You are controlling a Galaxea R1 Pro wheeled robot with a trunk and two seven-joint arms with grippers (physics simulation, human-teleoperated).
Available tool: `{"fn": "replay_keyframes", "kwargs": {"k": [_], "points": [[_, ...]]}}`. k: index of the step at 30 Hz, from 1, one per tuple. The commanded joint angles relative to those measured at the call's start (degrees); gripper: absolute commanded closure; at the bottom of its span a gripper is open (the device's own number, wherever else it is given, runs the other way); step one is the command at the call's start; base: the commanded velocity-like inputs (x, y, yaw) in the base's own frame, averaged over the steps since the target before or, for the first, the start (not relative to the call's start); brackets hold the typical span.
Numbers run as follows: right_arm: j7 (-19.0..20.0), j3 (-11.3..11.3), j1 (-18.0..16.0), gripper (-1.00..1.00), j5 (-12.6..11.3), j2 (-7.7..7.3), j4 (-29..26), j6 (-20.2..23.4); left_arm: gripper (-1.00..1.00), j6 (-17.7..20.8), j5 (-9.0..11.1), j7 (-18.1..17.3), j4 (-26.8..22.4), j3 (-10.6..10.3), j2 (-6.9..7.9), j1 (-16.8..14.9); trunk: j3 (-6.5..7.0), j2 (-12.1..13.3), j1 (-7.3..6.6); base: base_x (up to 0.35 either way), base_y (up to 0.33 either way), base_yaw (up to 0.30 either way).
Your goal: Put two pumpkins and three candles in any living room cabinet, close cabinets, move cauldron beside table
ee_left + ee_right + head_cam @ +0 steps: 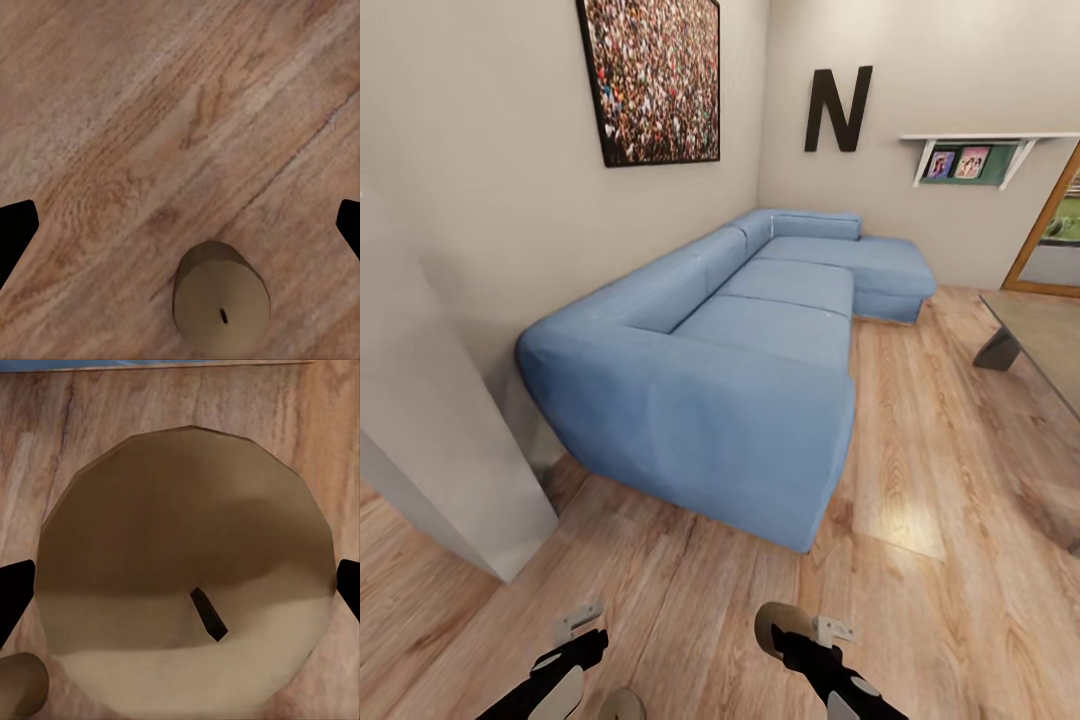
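Observation:
A stubby tan candle [187, 570] with a dark wick is held between the fingers of my right gripper [180, 589]. In the head view this candle [778, 622] is held off the wood floor in the right gripper [792, 638]. A second candle [221, 304] stands upright on the floor below my left gripper [180, 232], which is open, empty and hovering above it. That candle [622, 705] also shows at the head view's bottom edge, beside the left gripper [572, 645]. The glass table [1040, 340] is at the far right.
A large blue L-shaped sofa [730, 370] fills the middle, its near arm about a metre ahead of the grippers. A pale wall corner [450, 470] juts in on the left. Open wood floor [940, 500] runs between sofa and table.

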Motion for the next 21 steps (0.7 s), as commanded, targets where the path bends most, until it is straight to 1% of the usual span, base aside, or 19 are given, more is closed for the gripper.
{"fn": "replay_keyframes", "kwargs": {"k": [1,7,10,11,15,17,18,19,21], "points": [[0.36,0.41,-0.08,1.0,-0.56,-0.04,0.06,-0.34,-1.0,-0.02,0.36,0.45,-0.13,-0.48,0.08,-0.04,-0.23,-0.44,0.22,0.0,0.0,0.0],[0.74,0.55,-0.05,1.0,-0.48,-0.16,-1.74,-0.36,-1.0,0.04,0.42,0.42,-0.13,-0.33,0.3,-0.04,-1.31,-2.84,1.53,0.0,0.0,0.0],[0.79,0.62,-0.05,1.0,-0.42,-0.41,-4.9,0.04,-1.0,0.04,0.43,0.43,-0.23,-0.27,0.33,-0.04,-1.84,-4.05,2.19,0.0,0.0,0.0],[0.81,0.66,-0.04,1.0,-0.41,-0.63,-5.94,0.54,-1.0,0.04,0.43,0.44,-0.26,-0.27,0.34,-0.04,-1.84,-4.05,2.19,0.0,0.0,0.0],[1.48,0.73,-0.02,1.0,-0.41,-1.66,-11.36,4.68,-1.0,0.04,0.43,0.45,-0.42,-0.28,0.32,-0.04,-1.84,-4.05,2.19,0.0,0.0,0.0],[2.6,0.73,-0.02,1.0,-0.57,-3.13,-15.22,7.76,-1.0,0.04,0.43,0.43,-0.46,-0.3,0.24,-0.04,-1.84,-4.05,2.19,0.0,0.0,0.0],[3.19,0.74,-0.02,1.0,-0.76,-3.88,-17.55,9.51,-1.0,0.04,0.43,0.44,-0.46,-0.3,0.21,-0.04,-1.84,-4.05,2.19,0.0,0.0,0.0],[3.77,0.71,-0.02,1.0,-0.96,-4.73,-21.31,12.49,-1.0,0.04,0.43,0.44,-0.47,-0.34,0.15,-0.04,-2.02,-4.45,2.41,0.0,0.0,0.0],[4.12,0.55,-0.03,1.0,-1.09,-5.25,-26.52,17.26,-1.0,0.04,0.43,0.45,-0.48,-0.37,0.11,-0.04,-2.38,-5.25,2.85,0.0,0.0,0.0]]}}
